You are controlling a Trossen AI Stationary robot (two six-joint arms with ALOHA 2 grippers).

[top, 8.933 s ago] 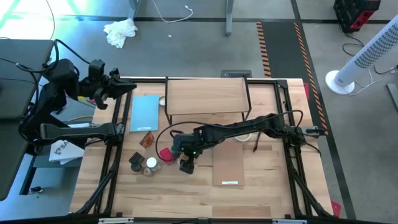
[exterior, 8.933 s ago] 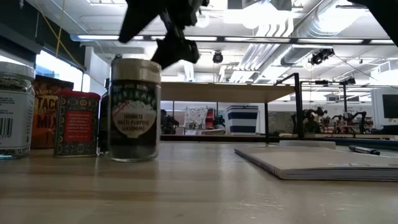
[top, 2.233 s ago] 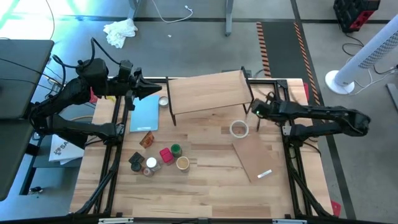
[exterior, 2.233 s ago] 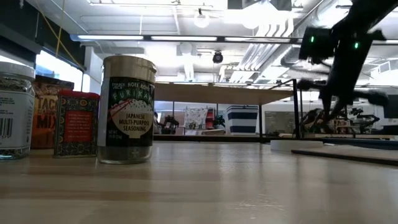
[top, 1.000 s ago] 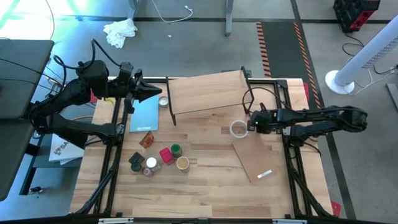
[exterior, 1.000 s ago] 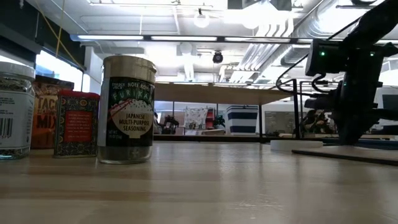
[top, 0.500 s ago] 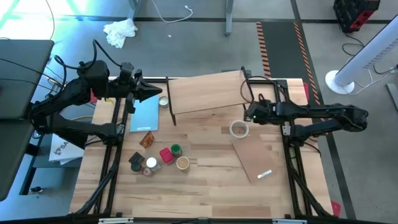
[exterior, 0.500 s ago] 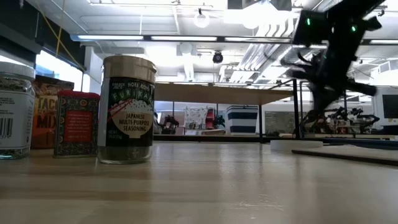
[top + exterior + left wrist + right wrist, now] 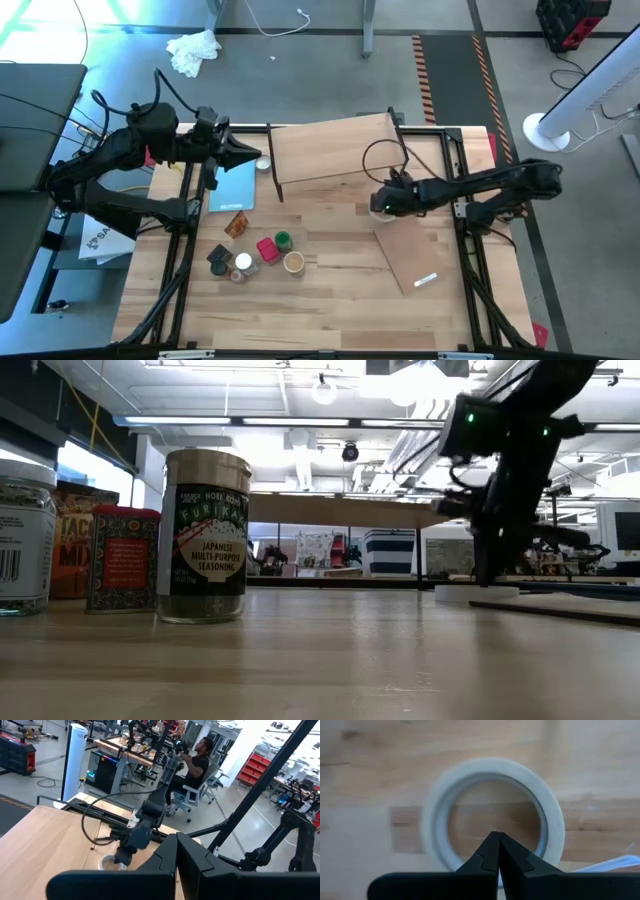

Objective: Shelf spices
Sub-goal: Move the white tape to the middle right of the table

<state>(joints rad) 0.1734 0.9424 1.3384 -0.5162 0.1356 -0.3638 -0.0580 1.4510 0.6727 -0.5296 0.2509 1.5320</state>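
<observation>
Right tool [image 9: 378,203], fingers pinched together, is poking down into the white tape ring [image 9: 492,812], prob nudging it aside. Small round spice jars [image 9: 262,255] are sitting bench near-left; pale wooden-plank shelf [image 9: 330,148] far-centre. Left tool [image 9: 255,154] is waiting far-left, also pinched.

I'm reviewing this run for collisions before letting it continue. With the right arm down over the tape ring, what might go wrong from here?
1. The right gripper, fingers shut, points into the white tape ring; moving sideways may drag the ring into the loose brown notebook beside it.
2. The wide wooden shelf with black wire ends sits skewed just behind that arm, so a lift or swing could knock it.
3. The small round spice jars remain unshelved on the table.
</observation>
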